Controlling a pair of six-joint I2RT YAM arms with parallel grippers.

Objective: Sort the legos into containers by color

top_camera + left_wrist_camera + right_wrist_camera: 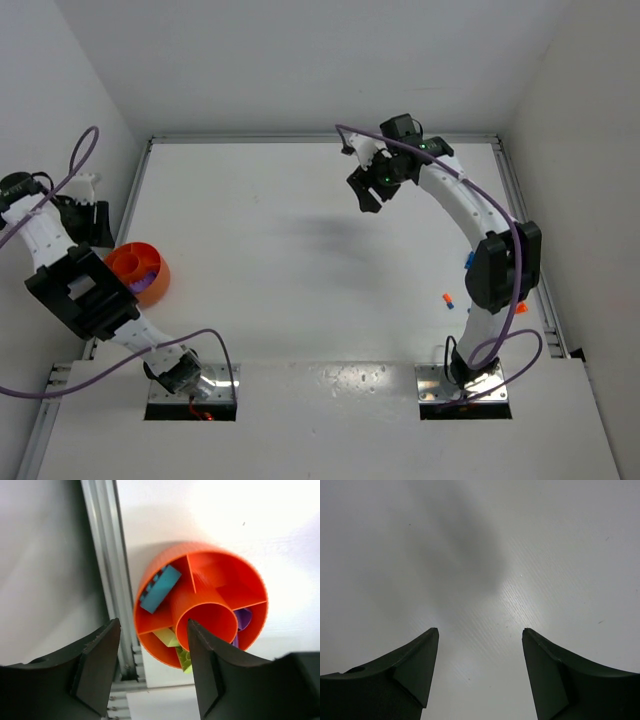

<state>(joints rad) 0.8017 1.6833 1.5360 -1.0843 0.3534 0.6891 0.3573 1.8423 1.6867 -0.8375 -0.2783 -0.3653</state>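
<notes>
The orange container stands at the table's left edge, with my left gripper above it. In the left wrist view its compartments hold a teal-blue lego, a lime green lego and purple legos. A second lime green lego shows across the near rim, right beside the right finger in that view. The left gripper is open with nothing held. My right gripper hangs open over bare table at the far middle. An orange lego and a blue lego lie by the right arm.
A metal rail runs along the table's left edge right beside the bowl. White walls enclose the table at the back and on both sides. The right arm's elbow stands just right of the loose bricks.
</notes>
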